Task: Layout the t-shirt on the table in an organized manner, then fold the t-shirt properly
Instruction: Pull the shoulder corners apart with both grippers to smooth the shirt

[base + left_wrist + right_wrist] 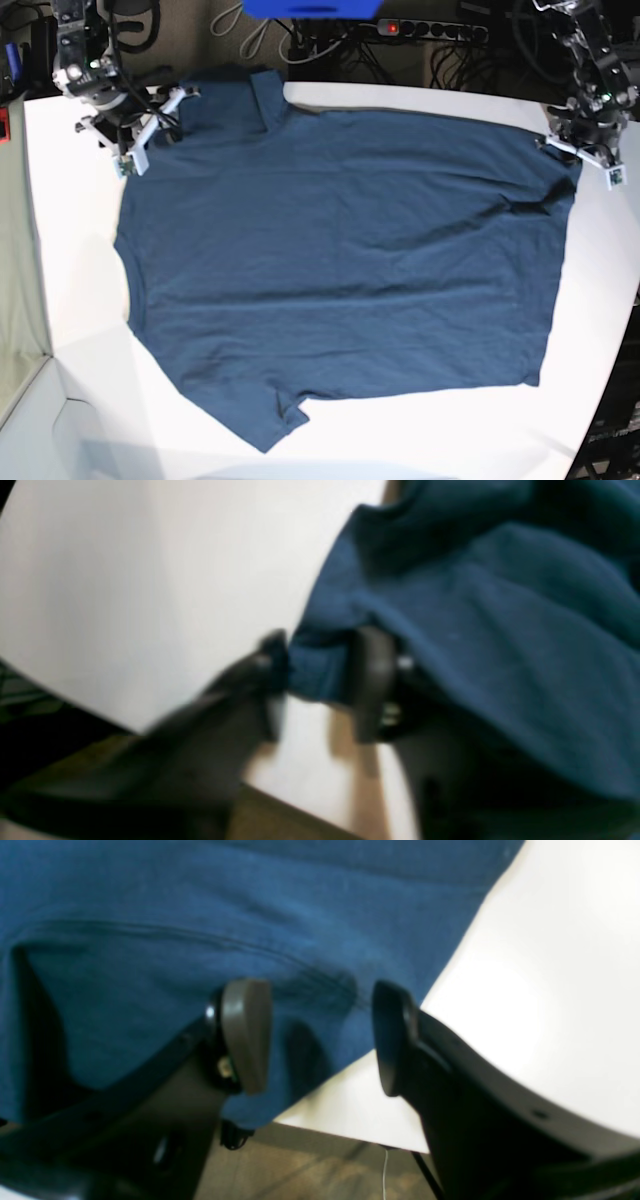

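The navy t-shirt point(340, 260) lies spread nearly flat across the white table point(90, 300), neck toward the left of the base view, hem toward the right, one sleeve at the far left corner and the other at the near edge.

The left gripper point(320, 680) sits at the far right hem corner with its jaws narrowed on a small fold of cloth; the wrist view is blurred, so how deep that bite goes cannot be told. If it is shallow, the corner is likely to slip out on any pull and fall back wrinkled. A hard pull would probably drag the whole shirt to the right, since the other end is not pinned.

The right gripper point(310, 1040) hovers over the far left sleeve area with its jaws wide apart and nothing between them. Below it the cloth edge runs close to the table's rim, with floor showing beyond. Closing from here may catch only the top layer or push the sleeve off the edge.

Behind the table's far edge lie cables point(330, 45) and a power strip point(420, 30), apart from the shirt. A blue object point(310, 8) sits at the top of the base view. Nothing rests on the shirt itself.
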